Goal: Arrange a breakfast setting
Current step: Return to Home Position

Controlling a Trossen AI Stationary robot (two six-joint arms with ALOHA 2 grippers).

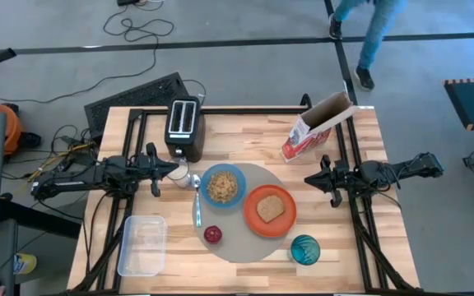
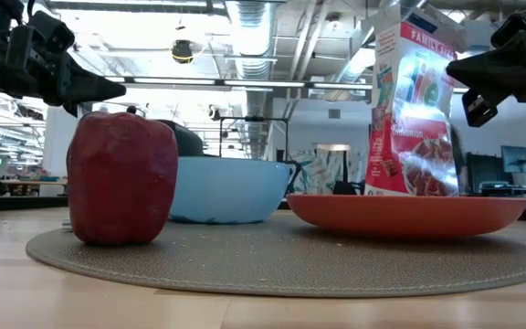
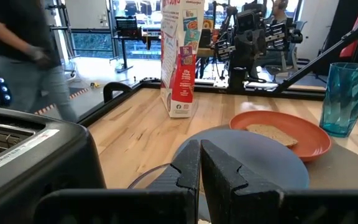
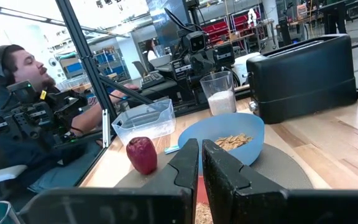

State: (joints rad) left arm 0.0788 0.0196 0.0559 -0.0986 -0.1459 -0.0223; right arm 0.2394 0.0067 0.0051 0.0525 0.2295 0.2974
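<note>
The round grey-beige mat [image 1: 239,243] lies at the table's middle. On it stand the light-blue bowl [image 1: 223,186], holding cereal, the red-orange plate [image 1: 269,210] with the toast slice [image 1: 271,208], and the red apple [image 1: 213,235]. The small spoon [image 1: 197,205] lies left of the bowl. The teal glass [image 1: 305,249] stands at the mat's near right rim. My left gripper [image 1: 174,169] is shut and hangs left of the bowl, above a clear glass of milk [image 1: 181,180]. My right gripper [image 1: 309,178] is shut, right of the plate.
The black-and-silver toaster [image 1: 184,127] stands at the far left. An open cereal box [image 1: 315,127] stands at the far right. The clear plastic tub [image 1: 142,244] lies at the near left. A person [image 1: 369,33] walks beyond the far edge, and another [image 4: 17,74] sits at the left side.
</note>
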